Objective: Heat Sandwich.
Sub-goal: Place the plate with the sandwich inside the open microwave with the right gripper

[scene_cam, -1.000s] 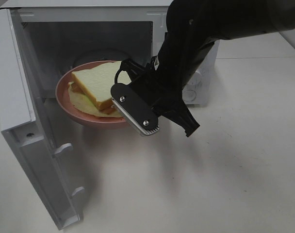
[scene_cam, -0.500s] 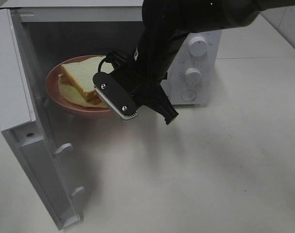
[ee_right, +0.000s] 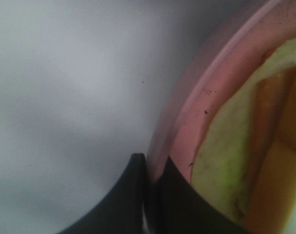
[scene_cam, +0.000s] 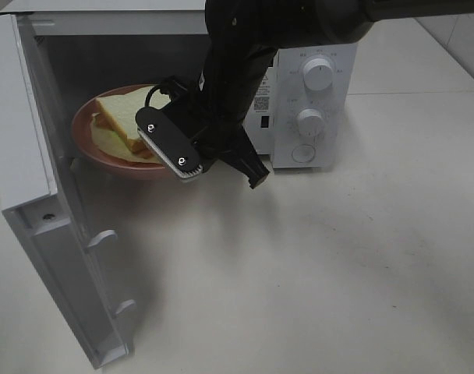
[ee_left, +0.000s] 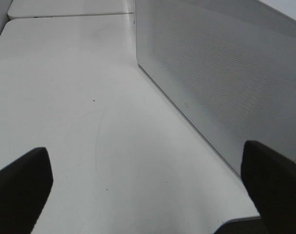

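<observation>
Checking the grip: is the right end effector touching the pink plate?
Touching. The right wrist view shows the right end effector shut on the rim of the pink plate, a finger on each side.

**One white desk, one microwave on it**

The desk (scene_cam: 354, 265) is a plain, pale, matte surface filling most of the high view, from the lower left across to the right edge. Only a white microwave (scene_cam: 256, 117) stands on it, at the upper left and top centre of the frame. Its door (scene_cam: 34, 164) hangs wide open along the left edge, reaching toward the lower left corner. Its control panel (scene_cam: 288, 105), with two round knobs (scene_cam: 319, 74), faces the bare stretch of desk. A soft grey shadow lies on the desk just before the microwave's opening.
</observation>
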You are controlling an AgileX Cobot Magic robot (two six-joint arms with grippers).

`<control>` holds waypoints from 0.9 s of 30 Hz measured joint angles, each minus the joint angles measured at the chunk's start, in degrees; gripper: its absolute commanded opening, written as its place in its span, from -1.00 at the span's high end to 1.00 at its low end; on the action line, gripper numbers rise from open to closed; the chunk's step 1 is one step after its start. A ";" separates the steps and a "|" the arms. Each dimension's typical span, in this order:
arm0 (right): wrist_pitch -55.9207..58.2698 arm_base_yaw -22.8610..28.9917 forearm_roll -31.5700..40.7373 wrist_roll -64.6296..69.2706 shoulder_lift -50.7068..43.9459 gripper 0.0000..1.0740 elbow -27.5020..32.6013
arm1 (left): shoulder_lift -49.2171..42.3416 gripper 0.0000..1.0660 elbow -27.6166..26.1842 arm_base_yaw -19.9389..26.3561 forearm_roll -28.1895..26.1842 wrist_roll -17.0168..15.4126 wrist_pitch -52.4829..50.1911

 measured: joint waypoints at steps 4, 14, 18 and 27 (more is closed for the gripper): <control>1.26 0.00 -1.43 2.81 1.95 1.00 -3.04 | 0.00 -0.84 0.00 0.00 0.00 0.00 0.00; 3.15 0.00 -5.10 7.68 7.56 1.00 -11.63 | 0.00 -0.84 0.00 0.00 0.00 0.00 0.00; 4.35 0.00 -5.39 8.59 10.14 1.00 -15.64 | 0.00 -0.84 0.00 0.00 0.00 0.00 0.00; 4.87 0.00 -6.19 10.71 15.13 1.00 -24.06 | 0.00 -0.84 0.00 0.00 0.00 0.00 0.00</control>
